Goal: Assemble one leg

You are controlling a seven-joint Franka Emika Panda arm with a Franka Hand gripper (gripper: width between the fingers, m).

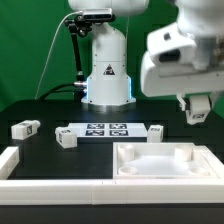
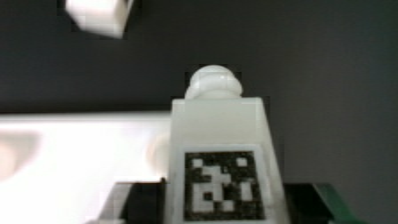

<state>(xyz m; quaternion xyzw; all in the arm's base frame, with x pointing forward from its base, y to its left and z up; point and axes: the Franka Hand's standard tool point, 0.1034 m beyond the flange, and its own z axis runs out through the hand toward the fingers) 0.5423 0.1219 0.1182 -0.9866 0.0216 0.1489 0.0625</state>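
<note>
My gripper (image 1: 197, 110) hangs above the table at the exterior view's right, over the far right corner of the large white tray-like panel (image 1: 165, 165). It is shut on a leg (image 2: 221, 135), a white block with a black-and-white tag and a rounded peg at its free end. The dark fingers (image 2: 143, 200) press on both sides of the leg, with the gripper (image 2: 222, 208) centred on its tag. Three more legs lie on the black table: one at the left (image 1: 25, 127), one left of centre (image 1: 67, 139), one near the panel (image 1: 155, 132). One loose leg (image 2: 102, 15) shows in the wrist view.
The marker board (image 1: 105, 129) lies flat at the table's middle, in front of the arm's white base (image 1: 107, 70). A white raised rim (image 1: 12, 162) runs along the front and left. The panel's surface (image 2: 71, 150) shows under the held leg.
</note>
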